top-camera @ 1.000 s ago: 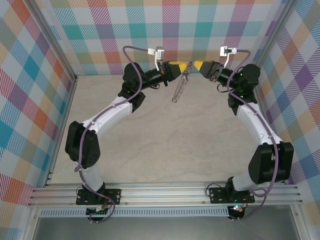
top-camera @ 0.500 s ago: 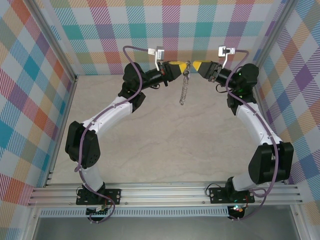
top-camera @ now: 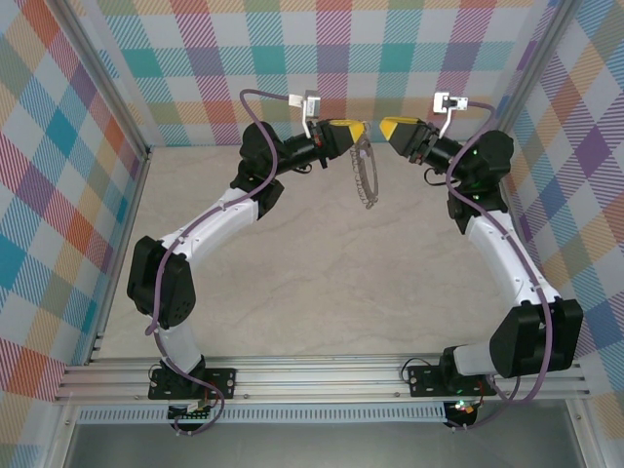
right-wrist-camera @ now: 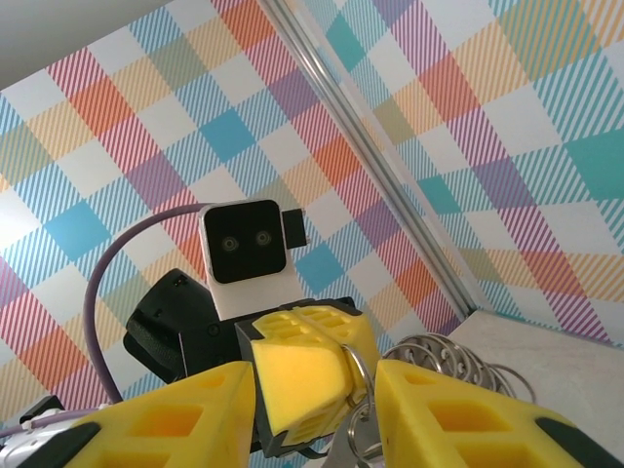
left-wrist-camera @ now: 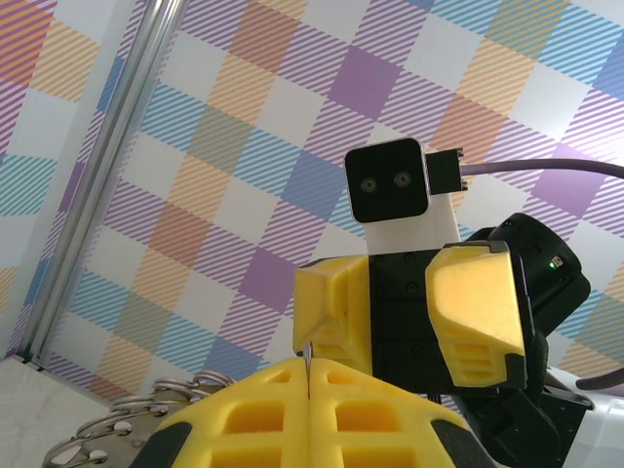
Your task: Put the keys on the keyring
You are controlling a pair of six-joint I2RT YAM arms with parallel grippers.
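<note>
My left gripper (top-camera: 351, 130) is raised near the back wall, shut on the top of the keyring (top-camera: 367, 177), a grey oval of small wire loops hanging below it. In the left wrist view a thin metal edge sits pinched between my closed yellow fingers (left-wrist-camera: 244, 409), with the keyring's loops (left-wrist-camera: 127, 429) at lower left. My right gripper (top-camera: 388, 127) faces it from the right, a small gap away, open and holding nothing. The right wrist view has the right gripper (right-wrist-camera: 317, 390) looking at the keyring (right-wrist-camera: 439, 356) and a small ring (right-wrist-camera: 363, 385). I cannot make out the keys.
The plaid back wall (top-camera: 390, 58) stands close behind both grippers, with a metal corner post (top-camera: 531, 68) at the right. The pale tabletop (top-camera: 331, 283) lies below the hanging ring. Both arms arch up from the near rail (top-camera: 312, 375).
The right gripper has drawn back to the right, leaving a gap to the left one. The hanging keyring has swung from slanting left to hanging slightly right.
</note>
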